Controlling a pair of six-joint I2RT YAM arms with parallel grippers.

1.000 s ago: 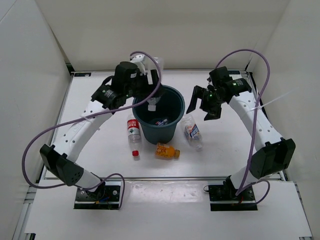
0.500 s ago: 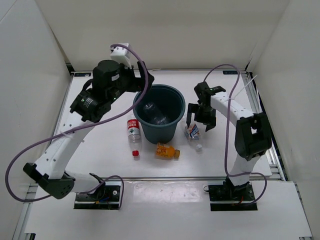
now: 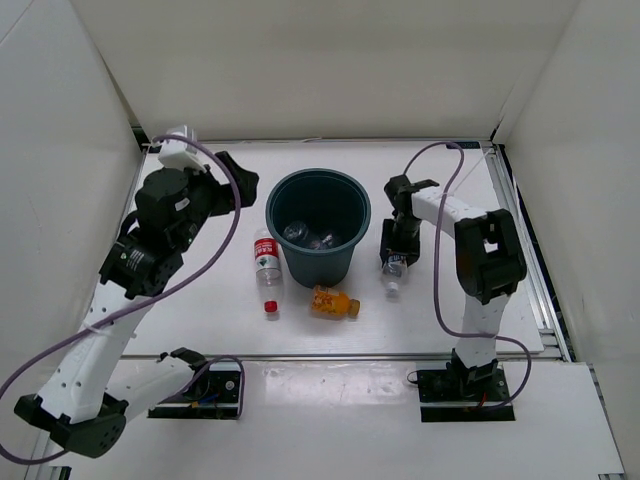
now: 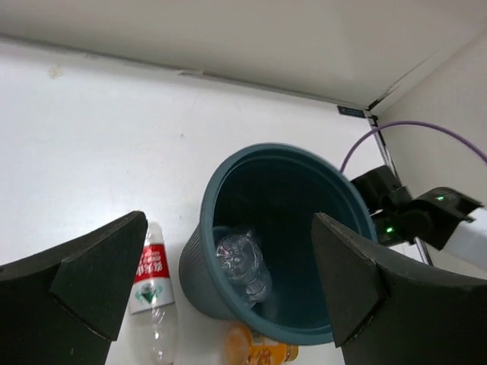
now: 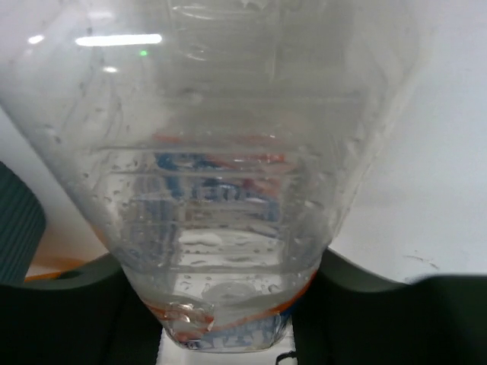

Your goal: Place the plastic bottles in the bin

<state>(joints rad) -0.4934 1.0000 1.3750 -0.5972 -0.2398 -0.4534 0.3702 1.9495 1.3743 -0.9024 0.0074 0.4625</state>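
Observation:
The dark blue-grey bin (image 3: 344, 181) stands mid-table with two clear bottles (image 3: 300, 233) lying inside; one of them (image 4: 240, 260) shows in the left wrist view. My right gripper (image 3: 396, 250) is down at the bin's right side, shut on a clear bottle (image 3: 392, 270) with a blue and orange label, which fills the right wrist view (image 5: 228, 190) between the dark fingers (image 5: 68, 323). My left gripper (image 3: 225, 180) hangs open and empty, raised left of the bin. A red-labelled bottle (image 3: 266, 255) and a stubby orange bottle (image 3: 333, 302) lie on the table by the bin.
A red cap (image 3: 270, 306) is on the end of the red-labelled bottle. White walls close in the table at the back and on both sides. The right arm's purple cable (image 3: 440, 250) loops down beside the arm.
My left arm drew back from above the bin to the left, leaving another clear bottle inside. My right gripper dropped onto the clear bottle by the bin and closed on it.

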